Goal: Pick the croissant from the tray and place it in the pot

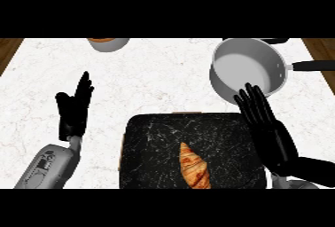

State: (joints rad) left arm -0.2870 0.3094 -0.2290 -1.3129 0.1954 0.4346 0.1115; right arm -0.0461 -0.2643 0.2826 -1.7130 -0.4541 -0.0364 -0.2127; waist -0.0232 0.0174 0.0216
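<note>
Croissant (194,167) golden-brown, ridged | on black tray (150,146) | pot (248,66) grey

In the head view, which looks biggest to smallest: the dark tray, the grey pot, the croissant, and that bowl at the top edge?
1. Tray, clearly largest.
2. Pot.
3 and 4. Croissant and bowl: unsure, since the view's edge cuts off most of the bowl.

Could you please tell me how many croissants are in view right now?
1. The croissant lies on the black tray, toward its near edge, just left of the right hand. The pot looks empty, though its near wall hides a little.
</note>
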